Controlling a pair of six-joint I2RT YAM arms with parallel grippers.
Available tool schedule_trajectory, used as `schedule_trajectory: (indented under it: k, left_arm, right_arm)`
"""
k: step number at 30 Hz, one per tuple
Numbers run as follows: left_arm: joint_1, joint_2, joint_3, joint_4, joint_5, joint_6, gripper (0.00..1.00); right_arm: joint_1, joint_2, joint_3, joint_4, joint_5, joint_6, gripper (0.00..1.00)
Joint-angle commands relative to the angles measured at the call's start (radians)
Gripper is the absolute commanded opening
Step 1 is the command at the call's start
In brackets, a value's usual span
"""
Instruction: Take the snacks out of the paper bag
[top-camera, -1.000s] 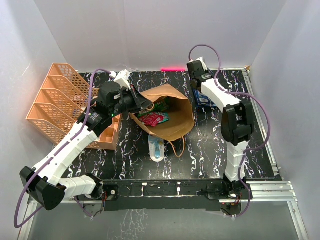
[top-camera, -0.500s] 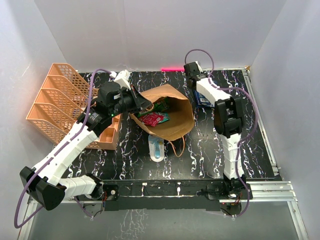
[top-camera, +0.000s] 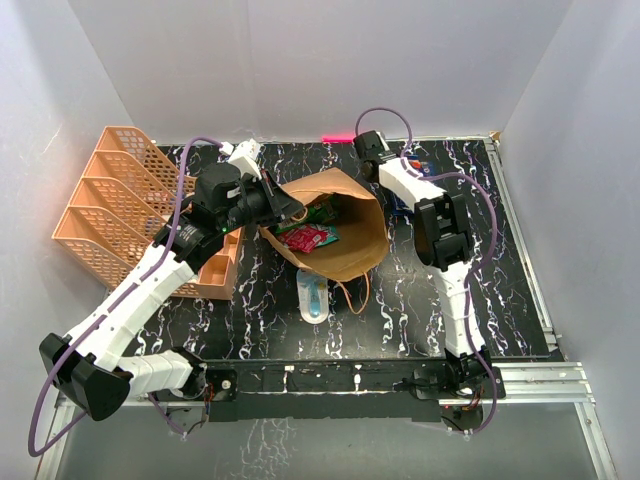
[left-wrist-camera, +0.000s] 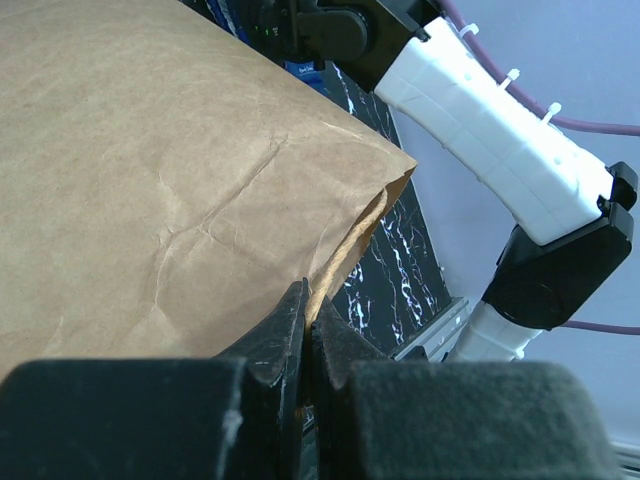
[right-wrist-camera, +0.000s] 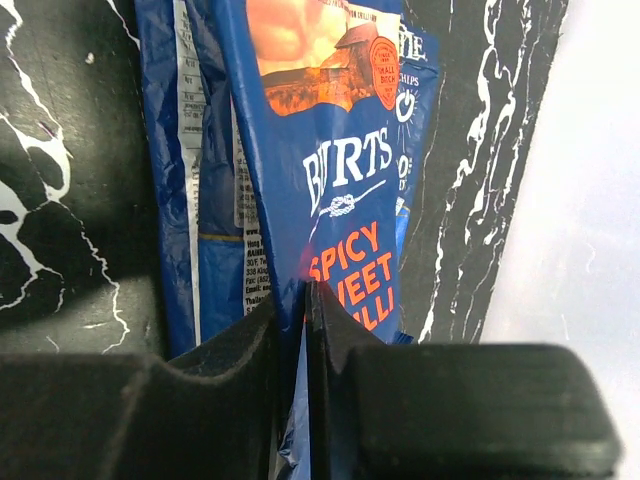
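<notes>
**Some packets out, more waiting in the bag**

On the black marbled surface (top-camera: 420, 290), the left claw (left-wrist-camera: 308, 330) pinches the handle of the paper bag (left-wrist-camera: 150, 180), holding its mouth open. The right claw (right-wrist-camera: 305, 300) pinches a glossy blue packet (right-wrist-camera: 330, 150) outside the bag, above a second blue packet (right-wrist-camera: 190, 200). The likely next move is to release it, then reach for the red packet (top-camera: 310, 237) inside, near the left claw.

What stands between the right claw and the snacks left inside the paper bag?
The bag's side wall. The paper bag gapes open, its handle pinched by the left claw, so the red packet inside lies exposed. The right claw is itself shut on a blue packet.
</notes>
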Motion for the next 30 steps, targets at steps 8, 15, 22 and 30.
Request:
schedule_trajectory:
  k: [8,15,22,30]
  left_arm:
    - [0.010,-0.020,0.041,-0.018,0.010,0.012,0.00]
    - [0.010,-0.025,0.016,0.015,0.035,0.001,0.00]
    - [0.012,-0.023,-0.010,0.023,0.091,0.017,0.00]
    - [0.012,-0.026,0.002,-0.022,0.204,0.067,0.00]
  right_arm:
    - [-0.005,-0.136,0.087,-0.080,-0.090,0.152,0.59]
    - [-0.011,-0.509,-0.290,-0.033,-0.292,0.286,0.77]
    - [-0.016,-0.934,-0.854,0.306,-0.568,0.326,0.83]
    - [-0.016,-1.354,-1.107,0.501,-0.826,0.335,0.83]
